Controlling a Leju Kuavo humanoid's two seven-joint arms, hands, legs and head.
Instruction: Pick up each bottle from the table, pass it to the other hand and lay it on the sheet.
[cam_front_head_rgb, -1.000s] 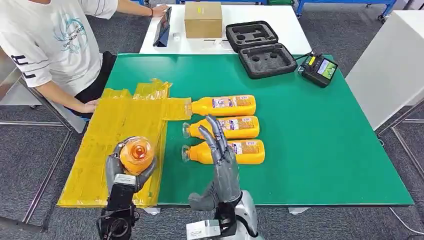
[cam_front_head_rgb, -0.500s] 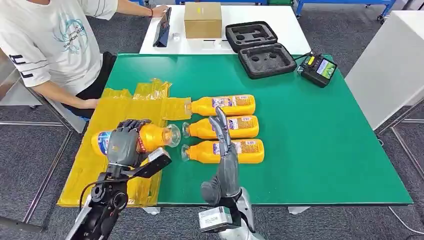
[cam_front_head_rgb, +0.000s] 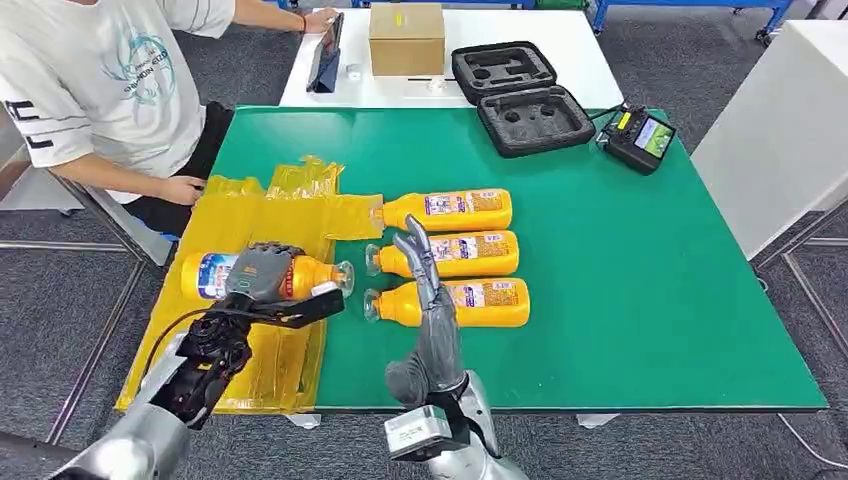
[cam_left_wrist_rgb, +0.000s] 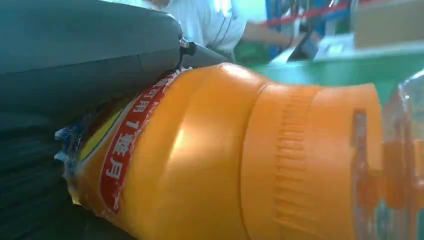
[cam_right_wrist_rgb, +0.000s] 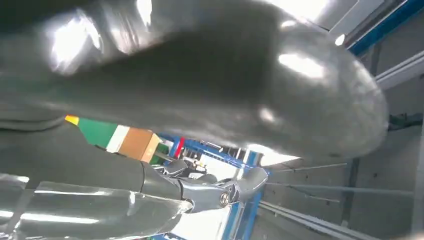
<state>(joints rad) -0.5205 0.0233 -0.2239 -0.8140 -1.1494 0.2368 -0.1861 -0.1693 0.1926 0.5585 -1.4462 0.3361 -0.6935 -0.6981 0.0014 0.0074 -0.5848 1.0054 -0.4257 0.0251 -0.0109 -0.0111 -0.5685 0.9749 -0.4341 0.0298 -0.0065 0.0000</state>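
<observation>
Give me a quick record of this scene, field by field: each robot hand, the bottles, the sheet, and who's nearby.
left robot hand: grips an orange bottle lying sideways over the yellow sheet
right robot hand: open, fingers raised, holds nothing
bottles on green table: three in a row, lying flat
person: seated beside the sheet, one hand at its edge

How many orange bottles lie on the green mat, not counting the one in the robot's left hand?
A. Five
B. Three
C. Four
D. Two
B: three bottles lie side by side on the green mat, top bottle, middle bottle, bottom bottle, while the left hand holds a fourth bottle over the yellow sheet.
</observation>
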